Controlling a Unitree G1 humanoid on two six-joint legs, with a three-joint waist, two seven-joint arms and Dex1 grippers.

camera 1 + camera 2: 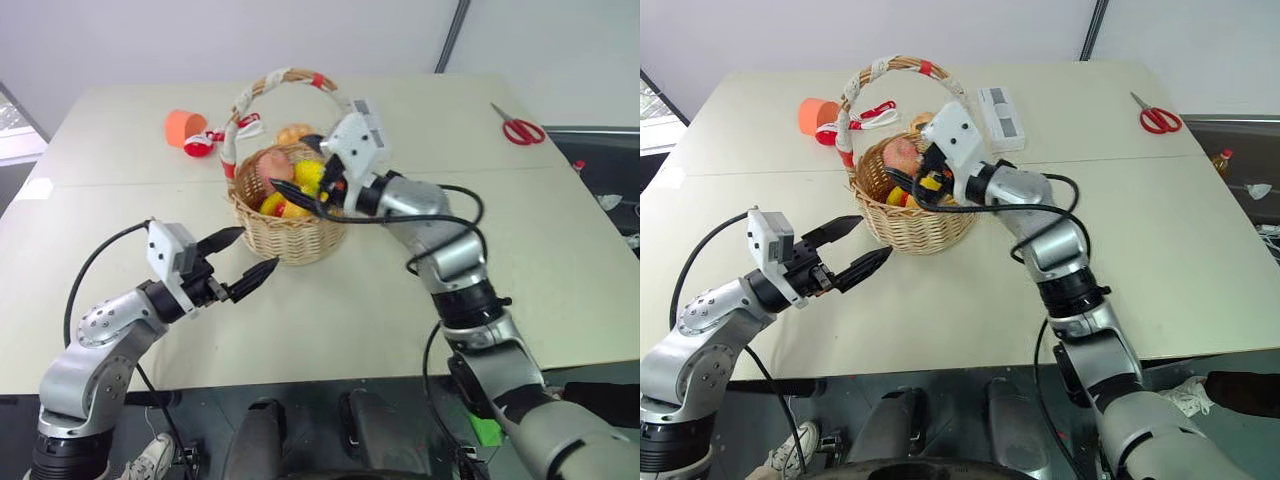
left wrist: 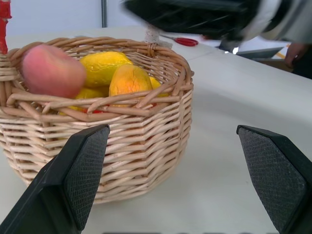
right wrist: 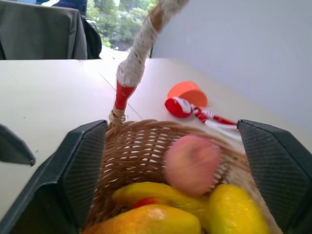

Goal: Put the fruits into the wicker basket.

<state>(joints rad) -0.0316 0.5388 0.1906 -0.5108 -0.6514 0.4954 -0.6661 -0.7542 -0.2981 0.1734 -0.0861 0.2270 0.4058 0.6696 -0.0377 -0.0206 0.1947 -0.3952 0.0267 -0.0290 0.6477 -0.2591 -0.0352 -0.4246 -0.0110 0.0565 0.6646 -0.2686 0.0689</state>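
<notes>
Fruits of small toy plastic lie directly under the right pincer, whose two black fingers stand wide apart and grip nothing: a round pink peach blurred just below and between the fingers, a yellow oval lemon beside it, and an oblong orange-yellow mango nearest the pincer's base, with more yellow pieces among them. All of them sit inside the round tan woven wicker basket, over whose rim this pincer hangs; the basket's tall arched handle wrapped in white and red ribbon rises just beyond the fingers. The left pincer is also spread open and empty, level above the pale bench, pointing at the basket's near wall, close to it but apart. Past the basket from the right pincer lie a small orange cup and a red-and-white ribbon piece; well off to the side rest red-handled scissors.
</notes>
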